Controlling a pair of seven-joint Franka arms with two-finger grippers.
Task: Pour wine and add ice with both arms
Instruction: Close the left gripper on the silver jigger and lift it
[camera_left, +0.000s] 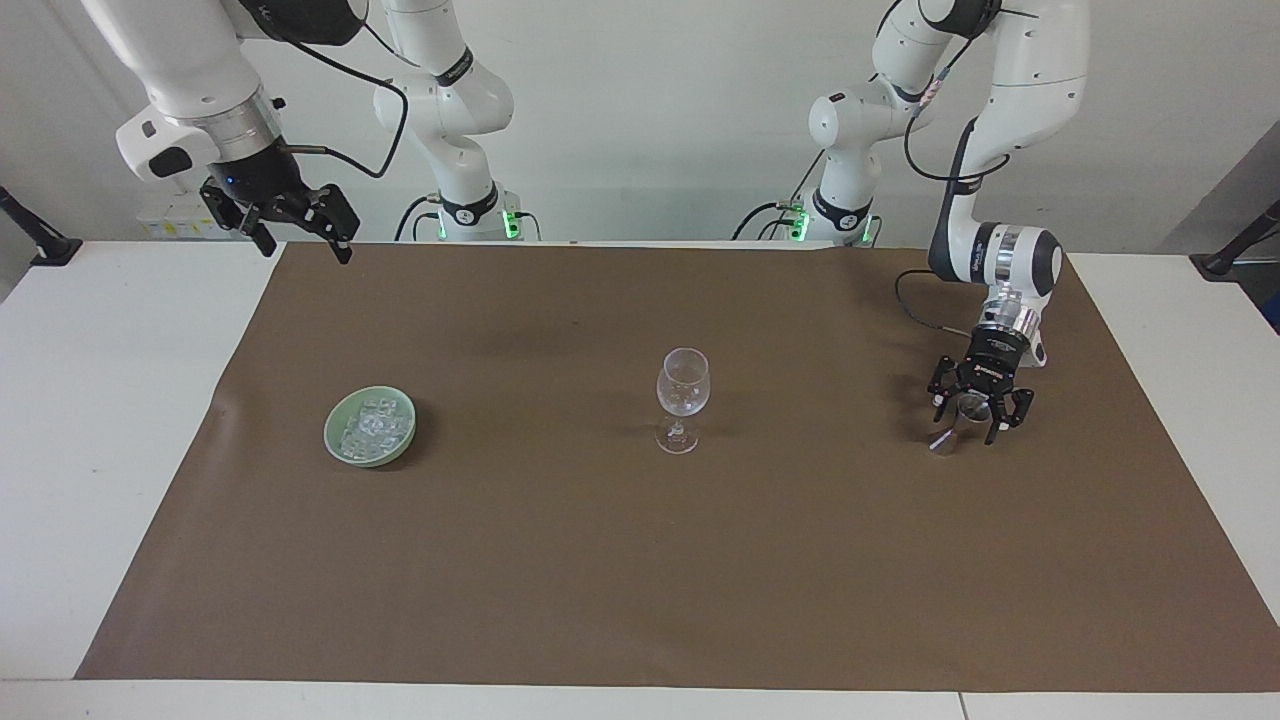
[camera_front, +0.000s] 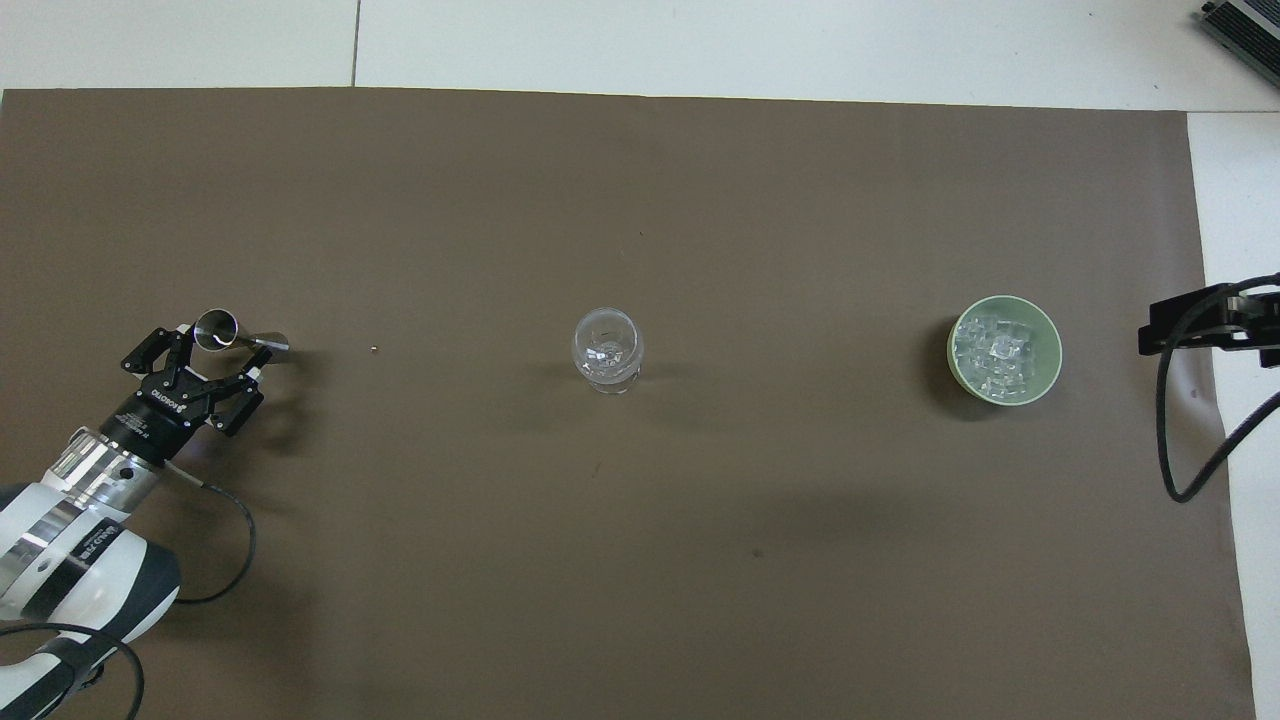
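A clear stemmed glass stands mid-mat. The ice fills a green bowl toward the right arm's end. A small steel jigger stands upright toward the left arm's end. My left gripper is low around it, open, with a finger on each side and close in. My right gripper waits open, raised over the table edge at its own end. The wine is out of view.
A brown mat covers most of the white table. A tiny speck lies on it between the jigger and the glass. The right arm's black cable hangs over the mat's edge.
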